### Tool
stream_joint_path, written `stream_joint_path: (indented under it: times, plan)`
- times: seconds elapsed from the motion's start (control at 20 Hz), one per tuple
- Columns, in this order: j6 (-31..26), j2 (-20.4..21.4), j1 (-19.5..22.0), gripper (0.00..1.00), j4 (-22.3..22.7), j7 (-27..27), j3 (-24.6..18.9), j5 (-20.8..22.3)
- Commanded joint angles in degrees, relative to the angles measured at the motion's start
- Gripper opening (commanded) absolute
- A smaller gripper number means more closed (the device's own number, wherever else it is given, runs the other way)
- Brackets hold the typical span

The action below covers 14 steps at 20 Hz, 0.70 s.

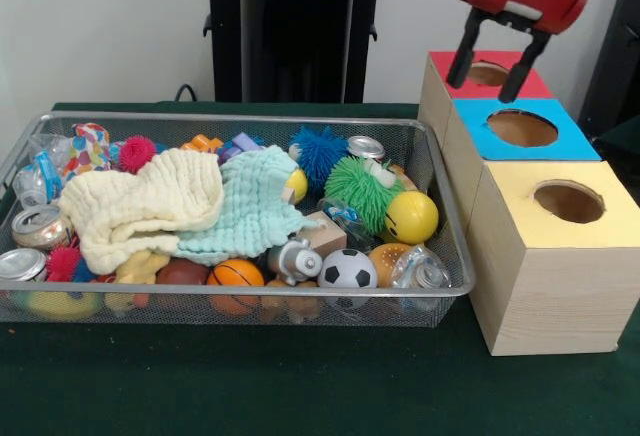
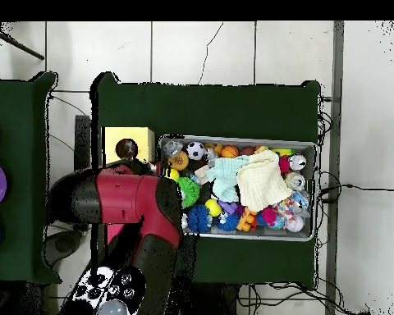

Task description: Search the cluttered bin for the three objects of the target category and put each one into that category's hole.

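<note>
- Gripper is seen open and empty, fingers spread, hanging just above the hole of the red-topped box, at the far end of the box row.
- Step judged: between drops; nothing is held, so a fresh search of the bin is due.
- Target category can't be told. If red means balls, candidates are the soccer ball and basketball against the bin's front wall, and the yellow smiley ball near its box-side wall.
- All lie well apart from the gripper, below and across the bin's box-side wall.
- Next move calls for travel over the bin, then a descent clear of the cream cloth and mint cloth.
</note>
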<state>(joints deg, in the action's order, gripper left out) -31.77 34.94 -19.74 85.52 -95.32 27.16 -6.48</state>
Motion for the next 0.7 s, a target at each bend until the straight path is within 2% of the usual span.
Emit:
stream_joint_path:
  times: [0.05,0.4,0.7]
  plan:
    - [5.8,-0.06,4.18,1.0,11.88,-9.78,-3.7,1.92]
    - [13.98,0.34,6.88,1.0,17.78,-10.1,-5.05,2.36]
    - [16.31,-0.04,7.48,1.0,20.45,-10.34,-4.16,2.02]
